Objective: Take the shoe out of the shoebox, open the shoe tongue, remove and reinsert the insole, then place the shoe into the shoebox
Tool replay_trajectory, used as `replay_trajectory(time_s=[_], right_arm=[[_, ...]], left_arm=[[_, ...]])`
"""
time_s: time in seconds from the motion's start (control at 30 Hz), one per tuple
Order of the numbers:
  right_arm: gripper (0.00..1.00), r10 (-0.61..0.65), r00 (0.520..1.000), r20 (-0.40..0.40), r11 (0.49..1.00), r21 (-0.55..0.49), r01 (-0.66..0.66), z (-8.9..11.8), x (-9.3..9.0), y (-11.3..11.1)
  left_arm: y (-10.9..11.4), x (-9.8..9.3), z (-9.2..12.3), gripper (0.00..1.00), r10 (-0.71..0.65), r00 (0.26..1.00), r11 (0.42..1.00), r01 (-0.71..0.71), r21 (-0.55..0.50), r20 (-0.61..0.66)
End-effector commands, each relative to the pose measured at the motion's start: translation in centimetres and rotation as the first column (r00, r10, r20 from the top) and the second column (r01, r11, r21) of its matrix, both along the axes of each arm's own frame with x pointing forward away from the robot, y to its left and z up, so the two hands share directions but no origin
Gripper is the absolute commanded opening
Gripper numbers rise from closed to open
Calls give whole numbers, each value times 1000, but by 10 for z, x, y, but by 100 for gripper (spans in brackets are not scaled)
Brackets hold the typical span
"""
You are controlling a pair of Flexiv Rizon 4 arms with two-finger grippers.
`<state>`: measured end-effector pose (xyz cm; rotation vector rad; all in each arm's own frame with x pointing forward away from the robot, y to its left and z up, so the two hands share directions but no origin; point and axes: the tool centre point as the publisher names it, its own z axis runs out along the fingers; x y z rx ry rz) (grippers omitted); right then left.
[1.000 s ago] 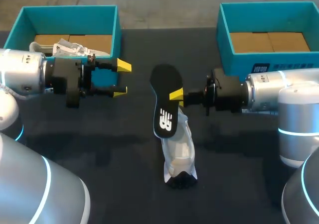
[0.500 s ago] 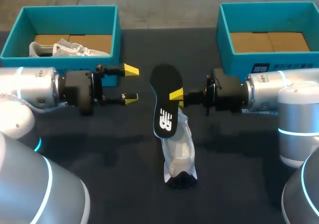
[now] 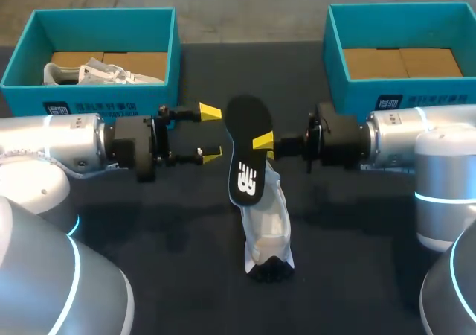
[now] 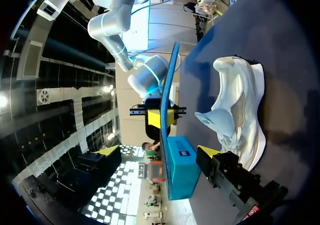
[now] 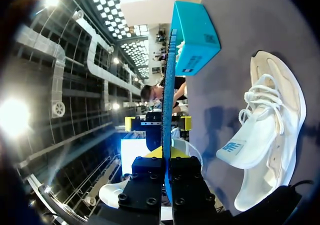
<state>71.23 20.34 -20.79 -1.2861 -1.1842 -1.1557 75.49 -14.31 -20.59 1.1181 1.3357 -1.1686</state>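
Closing in from my left, the left claw [image 3: 211, 133] now sits just beside the insole [image 3: 248, 149]; a second ago it hung further back from it. Its yellow tips are spread apart with nothing between them, and from the left wrist the insole stands edge-on straight ahead of the gap, not touched. My right arm hasn't budged. The right claw [image 3: 262, 141] is on the far side of the insole, clamped on it and holding it up off the worktop [image 3: 357, 260], dark face to the head camera.

Under the insole's lower end, the white shoe [image 3: 268, 231] stands on its sole on the worktop, out of both boxes, laces loose and tongue sticking out. I can't tell whether insole and shoe touch. Beyond the insole on the left-claw side is the left shoebox [image 3: 172, 52] with a second white shoe [image 3: 104, 73] inside. The right shoebox [image 3: 335, 59] is on the right-claw side, showing only its cardboard floor.
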Motion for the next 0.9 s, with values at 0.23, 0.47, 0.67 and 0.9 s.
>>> replay_trajectory(time_s=[0.23, 0.47, 0.67, 0.9], right_arm=[[0, -7, 1000, 15, 999, 44, 6, -9, -9, 1], [0, -6, 1000, 24, 999, 34, 5, -10, -10, 2], [0, -6, 1000, 24, 999, 34, 5, -10, -10, 2], [0, -6, 1000, 24, 999, 34, 5, -10, -10, 2]], left_arm=[[-12, 10, -5, 100, -16, 1000, 1000, 16, -24, -7], [-17, 8, -6, 97, -6, 1000, 1000, 6, -7, 5], [-23, 7, -12, 83, 35, 999, 999, -35, -4, 8], [-32, 8, -15, 60, 59, 998, 998, -59, -13, 7]])
